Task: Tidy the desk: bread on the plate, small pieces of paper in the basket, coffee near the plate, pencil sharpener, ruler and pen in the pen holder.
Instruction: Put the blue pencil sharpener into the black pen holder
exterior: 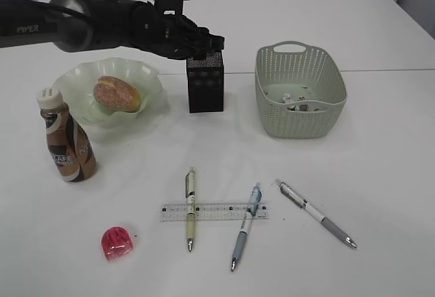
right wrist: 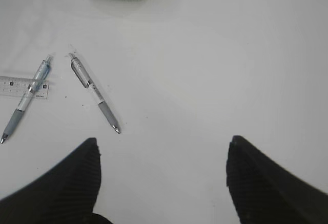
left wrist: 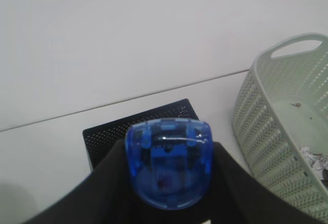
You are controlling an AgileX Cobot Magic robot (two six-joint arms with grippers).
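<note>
On white table (exterior: 380, 147) | seam line across | pens (exterior: 316, 213) loose

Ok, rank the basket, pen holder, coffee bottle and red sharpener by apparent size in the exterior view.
1. Basket, clearly largest.
2. Pen holder and coffee bottle look about alike; the pincer partly covers the holder's top, so I won't rank them.
3. Red sharpener, smallest.

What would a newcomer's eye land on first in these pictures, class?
The left gripper grips a translucent blue pencil sharpener right above the black mesh pen holder. In front, three pens and a clear ruler lie scattered on the white table, with a pink sharpener at front left.
</note>
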